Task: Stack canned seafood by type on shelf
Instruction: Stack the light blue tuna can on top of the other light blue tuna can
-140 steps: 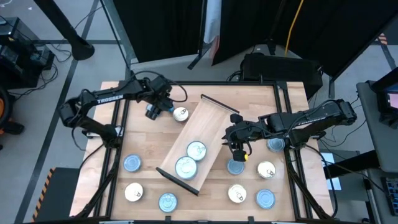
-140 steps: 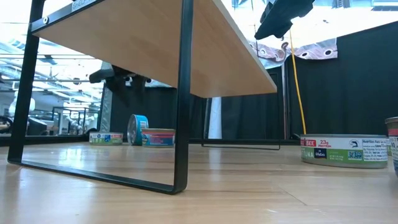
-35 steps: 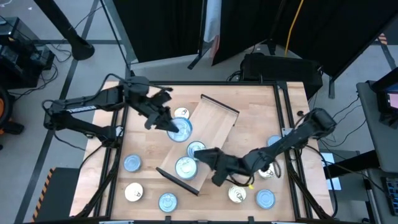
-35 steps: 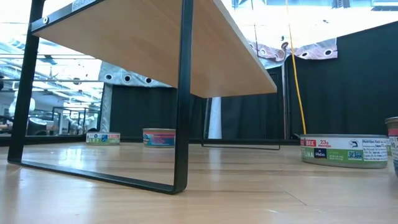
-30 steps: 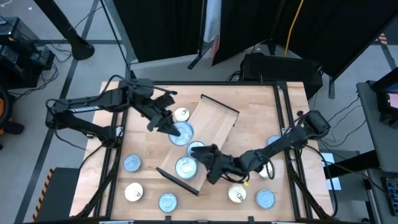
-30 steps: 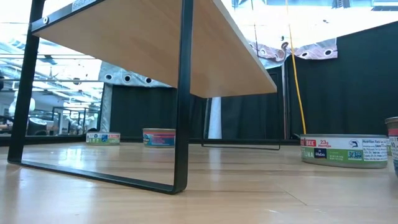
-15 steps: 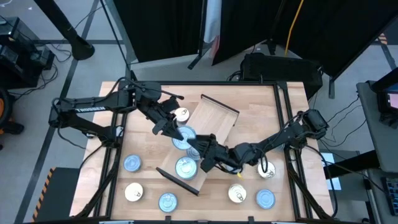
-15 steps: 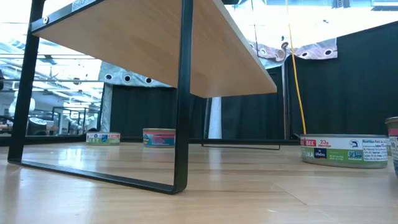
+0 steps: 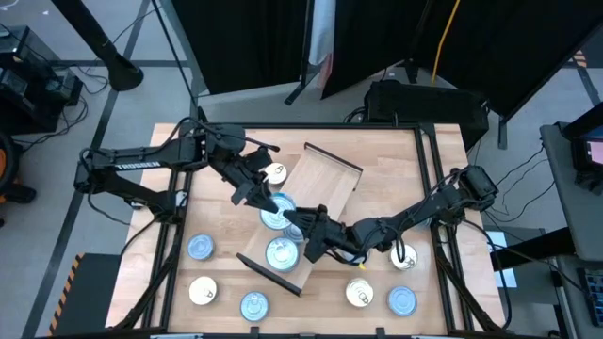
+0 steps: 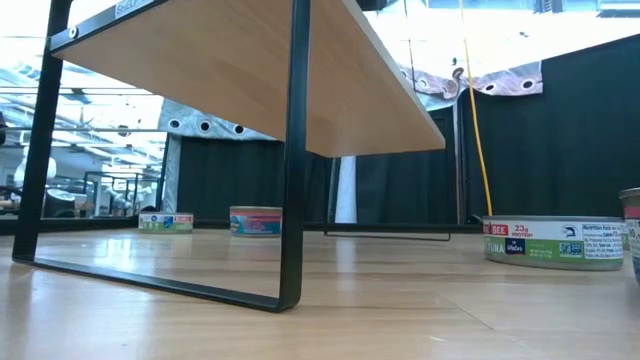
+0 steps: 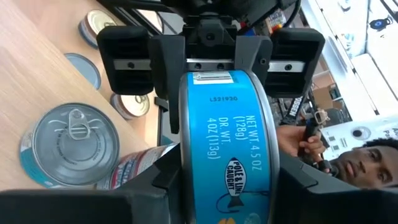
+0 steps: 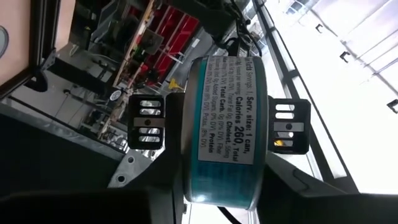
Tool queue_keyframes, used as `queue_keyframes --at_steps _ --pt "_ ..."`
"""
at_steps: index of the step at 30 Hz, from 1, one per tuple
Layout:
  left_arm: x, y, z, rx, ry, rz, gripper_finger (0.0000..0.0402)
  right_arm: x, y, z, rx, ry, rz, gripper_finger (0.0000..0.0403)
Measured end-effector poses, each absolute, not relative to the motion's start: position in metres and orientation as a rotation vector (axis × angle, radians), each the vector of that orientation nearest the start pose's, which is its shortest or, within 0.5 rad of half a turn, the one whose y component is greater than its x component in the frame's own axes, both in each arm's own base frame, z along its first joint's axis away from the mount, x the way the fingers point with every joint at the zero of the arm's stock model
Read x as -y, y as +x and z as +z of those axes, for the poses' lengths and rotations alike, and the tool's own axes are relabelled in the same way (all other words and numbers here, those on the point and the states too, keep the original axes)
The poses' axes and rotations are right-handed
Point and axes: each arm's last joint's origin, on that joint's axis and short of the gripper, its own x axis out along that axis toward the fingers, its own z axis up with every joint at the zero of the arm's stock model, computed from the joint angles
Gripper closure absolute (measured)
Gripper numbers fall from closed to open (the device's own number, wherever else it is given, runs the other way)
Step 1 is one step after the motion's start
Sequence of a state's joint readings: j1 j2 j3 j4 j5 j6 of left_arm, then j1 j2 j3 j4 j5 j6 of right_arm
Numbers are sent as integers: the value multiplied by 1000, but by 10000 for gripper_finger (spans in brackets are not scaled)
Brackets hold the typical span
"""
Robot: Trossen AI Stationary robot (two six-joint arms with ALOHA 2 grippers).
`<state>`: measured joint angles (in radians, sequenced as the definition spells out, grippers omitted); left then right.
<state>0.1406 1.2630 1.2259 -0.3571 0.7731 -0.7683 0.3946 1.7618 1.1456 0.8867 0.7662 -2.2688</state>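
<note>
High view: both arms reach over the shelf [image 9: 320, 184], meeting at a blue tin [image 9: 276, 211] above its middle. Left wrist view: left end effector [image 11: 224, 180] grips the tin. Right wrist view: right end effector [image 12: 221, 186] clamps it too.

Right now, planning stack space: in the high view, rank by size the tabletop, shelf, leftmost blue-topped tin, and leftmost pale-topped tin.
1. Tabletop
2. Shelf
3. Blue-topped tin and pale-topped tin: they look alike, so unranked.
</note>
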Motion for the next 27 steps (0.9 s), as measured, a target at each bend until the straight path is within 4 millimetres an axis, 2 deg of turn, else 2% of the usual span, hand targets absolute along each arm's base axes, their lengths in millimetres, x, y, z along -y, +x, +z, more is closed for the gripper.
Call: queue_keyframes --at_steps 4,7,15,18,22,27 --pt "-18 269 372 -567 -867 -444 240 -132 368 294 -286 -2051 -441 284" --pt "-19 270 373 -544 -834 -444 225 -134 367 294 -289 -2029 -445 269" --pt "-24 271 381 -460 -738 -446 141 -144 362 295 -285 -1937 -459 275" --pt "-31 269 391 -401 -693 -424 119 -149 359 291 -315 -1899 -455 275" --pt "-42 263 401 -350 -643 -396 112 -155 355 290 -371 -1812 -490 275" --pt "-48 239 419 -239 -490 -316 111 -161 349 290 -416 -1672 -542 275"
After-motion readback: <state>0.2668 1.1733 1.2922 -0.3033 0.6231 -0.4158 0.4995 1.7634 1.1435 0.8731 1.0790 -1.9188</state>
